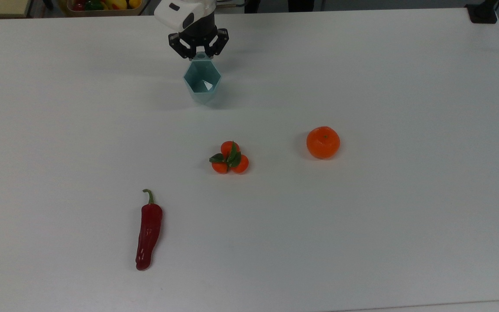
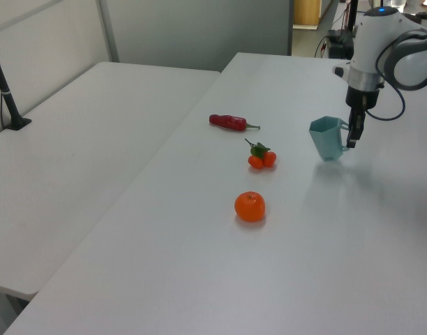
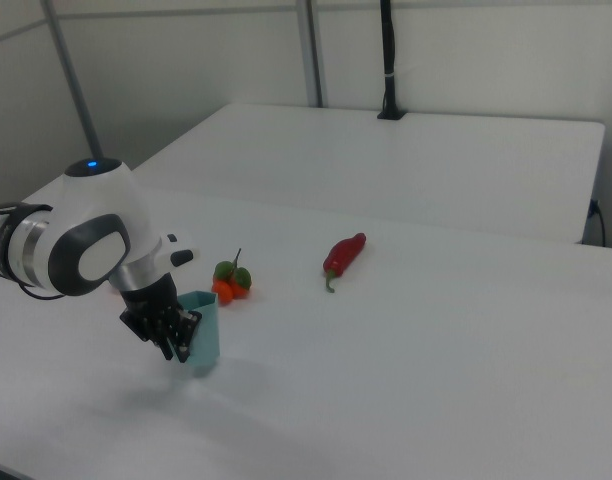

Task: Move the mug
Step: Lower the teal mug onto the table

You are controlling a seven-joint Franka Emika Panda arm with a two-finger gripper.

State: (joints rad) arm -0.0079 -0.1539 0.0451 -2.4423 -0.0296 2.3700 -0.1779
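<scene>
- Seen in the top view, the mug (image 1: 202, 82) sits in the upper middle of the frame, mouth up, its hexagonal rim open to the camera; the gripper (image 1: 199, 51) is just above it in the frame, fingers pinched on the small handle. Gripping by the handle leaves the body free and keeps the mug upright.
- Well below it on the white table (image 1: 362, 225) lie a cluster of small oranges (image 1: 230, 157) at centre, a single orange (image 1: 323, 142) to the right and a red pepper (image 1: 148, 231) at lower left, all well apart from the mug, so nothing crowds it.
- Turning to the left view, the mug (image 2: 328, 138) stands at upper right with its base at or just above the table; contact cannot be told for sure. The gripper (image 2: 353, 132) hangs vertically beside it, clamped on the handle side.
- Finally, in the right view, the mug (image 3: 200, 329) is at lower left, upright, with the gripper (image 3: 176, 333) closed on its near side. I judge this as the set-down stage, release not yet made.
</scene>
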